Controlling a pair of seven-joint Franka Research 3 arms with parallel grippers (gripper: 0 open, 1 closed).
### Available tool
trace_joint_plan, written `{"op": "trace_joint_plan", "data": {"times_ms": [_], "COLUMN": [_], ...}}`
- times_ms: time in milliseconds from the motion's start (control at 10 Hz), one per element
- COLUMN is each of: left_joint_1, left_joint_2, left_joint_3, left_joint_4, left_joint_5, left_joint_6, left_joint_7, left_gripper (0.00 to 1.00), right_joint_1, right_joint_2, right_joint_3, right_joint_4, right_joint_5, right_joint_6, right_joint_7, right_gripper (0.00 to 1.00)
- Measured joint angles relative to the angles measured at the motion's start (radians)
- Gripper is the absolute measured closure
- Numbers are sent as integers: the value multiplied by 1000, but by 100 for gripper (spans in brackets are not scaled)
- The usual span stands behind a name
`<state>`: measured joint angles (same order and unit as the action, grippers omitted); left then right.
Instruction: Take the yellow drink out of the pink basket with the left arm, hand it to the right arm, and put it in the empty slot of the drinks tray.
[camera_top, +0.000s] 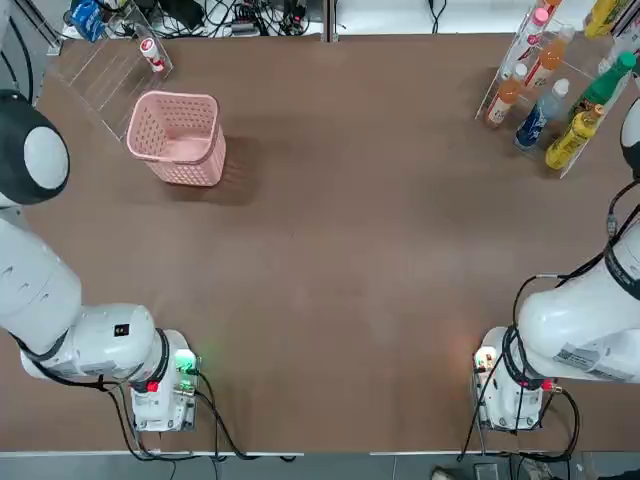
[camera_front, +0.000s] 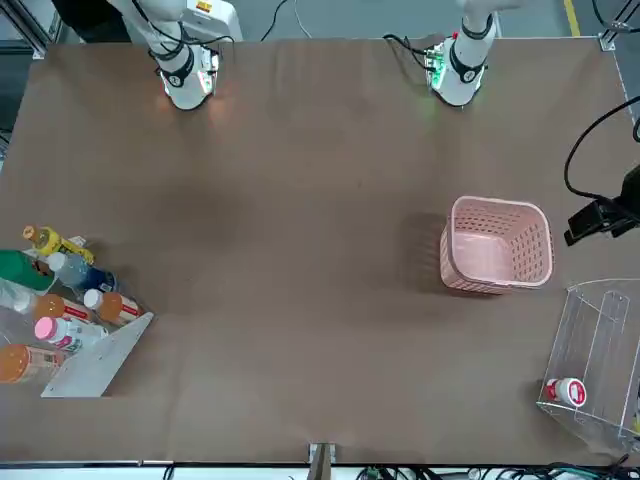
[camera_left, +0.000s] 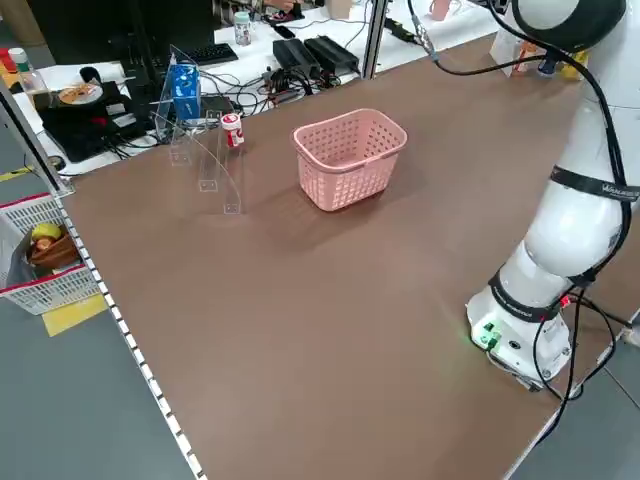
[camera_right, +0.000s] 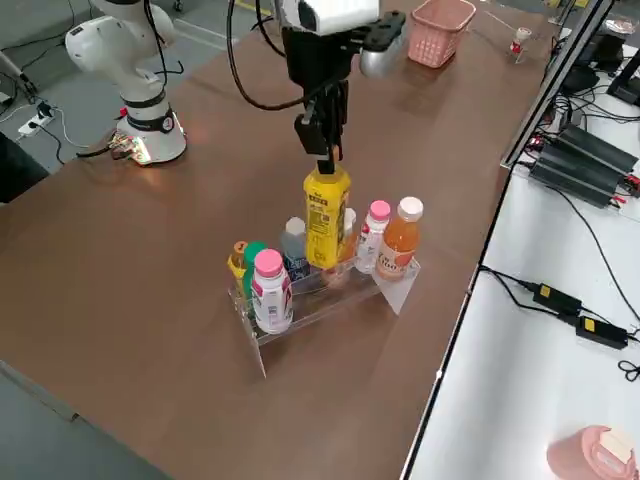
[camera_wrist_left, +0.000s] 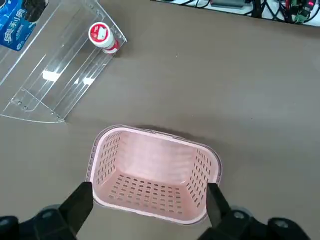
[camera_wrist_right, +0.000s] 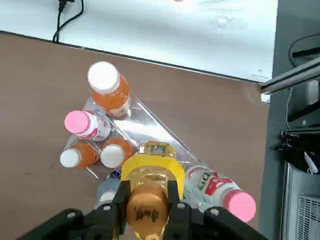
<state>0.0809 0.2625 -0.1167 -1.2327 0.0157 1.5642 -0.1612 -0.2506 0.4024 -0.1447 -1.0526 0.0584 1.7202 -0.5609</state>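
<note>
Lowering from here worries me: my right claw grips the drink by its cap, hanging upright, long axis vertical, cap up, base just above the tray at two o'clock on the table. If the base catches a neighbouring bottle or the slot wall, it could tip or knock the rack. My left claw hangs open over the basket at ten o'clock.
</note>
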Motion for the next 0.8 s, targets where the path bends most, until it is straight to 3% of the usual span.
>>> {"op": "trace_joint_plan", "data": {"times_ms": [300,800], "left_joint_1": [0,0], "left_joint_2": [0,0], "left_joint_3": [3,4], "left_joint_4": [0,0], "left_joint_5": [0,0], "left_joint_6": [0,0], "left_joint_7": [5,6], "left_gripper": [0,0], "right_joint_1": [-1,-13], "right_joint_2": [9,25], "right_joint_3": [2,-4], "right_joint_4": [-10,-29], "right_joint_5": [9,48], "right_joint_6": [27,46], "right_joint_7": [-16,138], "right_gripper": [66,66]}}
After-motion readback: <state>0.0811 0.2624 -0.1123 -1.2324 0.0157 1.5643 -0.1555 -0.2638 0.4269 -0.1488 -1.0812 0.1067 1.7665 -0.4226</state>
